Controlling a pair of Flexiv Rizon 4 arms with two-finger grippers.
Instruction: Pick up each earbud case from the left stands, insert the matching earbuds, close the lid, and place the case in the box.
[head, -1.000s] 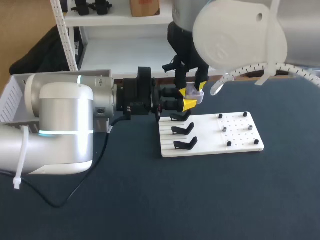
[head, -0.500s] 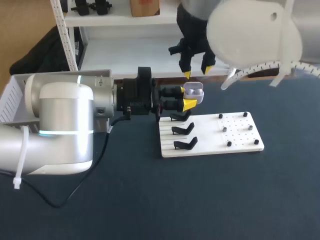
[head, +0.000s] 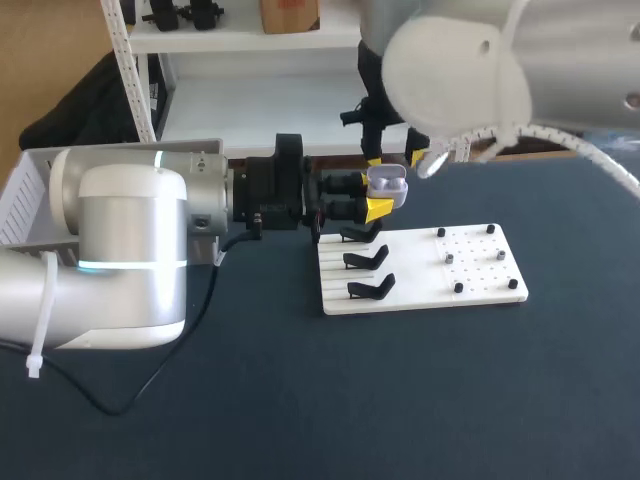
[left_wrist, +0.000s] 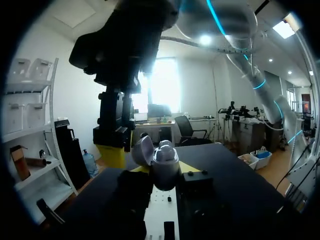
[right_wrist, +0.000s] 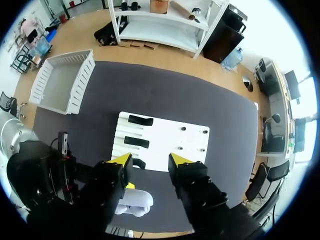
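From the head camera I see my left gripper (head: 377, 197) clamped from two sides on the earbud case (head: 388, 184), which it holds in the air at the back edge of the white board (head: 480, 285). My right gripper (head: 394, 158) hangs just above the case with its fingers apart and nothing between them. Three black stands (head: 365, 258) sit in a row on the board's left part, and small pegs (head: 450, 258) dot its right part. The white box (head: 25, 195) is at the table's far left, partly hidden by my left arm (head: 130, 260). In the left wrist view the case (left_wrist: 166, 161) sits between my yellow tips with its lid (left_wrist: 143, 150) tipped open. One finger (left_wrist: 111, 156) of the right gripper stands just beside it and blocks part of my sight ahead. In the right wrist view my gripper (right_wrist: 151, 161) is about half open, and the case (right_wrist: 134, 202) is under it, nearer one finger. The board (right_wrist: 167, 142), the stands (right_wrist: 141, 120) and the box (right_wrist: 60, 82) lie beyond.
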